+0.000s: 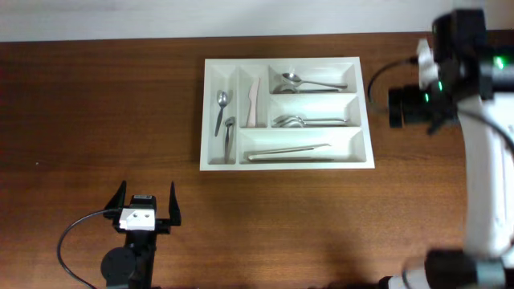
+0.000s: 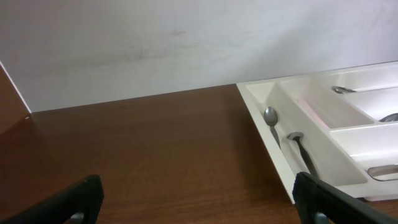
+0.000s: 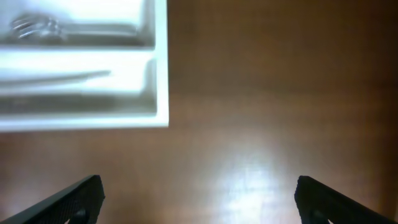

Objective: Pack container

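The large white rectangular plastic cutlery tray [image 1: 285, 165] lies on the brown wooden desk [image 1: 80, 120]. The left gripper [image 1: 146, 199] and the right gripper [image 3: 199, 208] stand wide and empty. Probably stiff, light and slippery: take its rim.

The container [image 1: 281, 164] is plain white, on a table [image 1: 96, 104] of dark reddish-brown wood with fine streaked grain. The spoons [image 1: 222, 99] in its left slot are shiny silver; the knife [image 1: 254, 103] right of them is pale pinkish cream. The far wall [image 2: 155, 43] is off-white with faint grey smudges. The left gripper [image 1: 146, 194] is black with a white plate; the right arm [image 1: 486, 168] is white with a green light [image 1: 438, 87].
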`<control>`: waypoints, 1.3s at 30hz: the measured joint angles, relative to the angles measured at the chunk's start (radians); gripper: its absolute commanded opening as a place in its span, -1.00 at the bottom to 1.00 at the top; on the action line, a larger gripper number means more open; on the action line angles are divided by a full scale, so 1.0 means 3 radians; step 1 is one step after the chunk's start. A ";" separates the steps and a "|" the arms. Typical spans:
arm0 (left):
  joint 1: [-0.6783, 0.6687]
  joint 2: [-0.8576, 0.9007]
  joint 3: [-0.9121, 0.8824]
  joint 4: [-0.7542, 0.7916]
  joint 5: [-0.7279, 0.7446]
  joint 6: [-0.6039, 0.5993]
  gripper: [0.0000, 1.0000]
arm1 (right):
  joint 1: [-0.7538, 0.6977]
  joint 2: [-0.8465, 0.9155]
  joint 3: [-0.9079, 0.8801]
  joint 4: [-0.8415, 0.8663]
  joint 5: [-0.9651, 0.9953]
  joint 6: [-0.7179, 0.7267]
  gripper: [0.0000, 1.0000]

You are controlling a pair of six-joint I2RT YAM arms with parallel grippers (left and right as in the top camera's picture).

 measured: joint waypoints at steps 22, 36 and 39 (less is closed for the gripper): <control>0.0000 0.0000 0.0000 -0.0006 -0.0010 0.0000 0.98 | 0.0051 -0.3101 -0.2112 0.2308 -0.0322 0.0001 0.97; 0.0000 -0.0001 0.0000 -0.0008 -0.0020 0.0000 0.99 | 0.0051 -0.4874 -0.4796 0.4758 -0.0896 0.0001 0.97; 0.0000 -0.0001 0.0000 -0.0008 -0.0020 0.0000 0.99 | 0.0051 -0.5089 -0.5137 0.5127 -0.0919 0.0000 0.97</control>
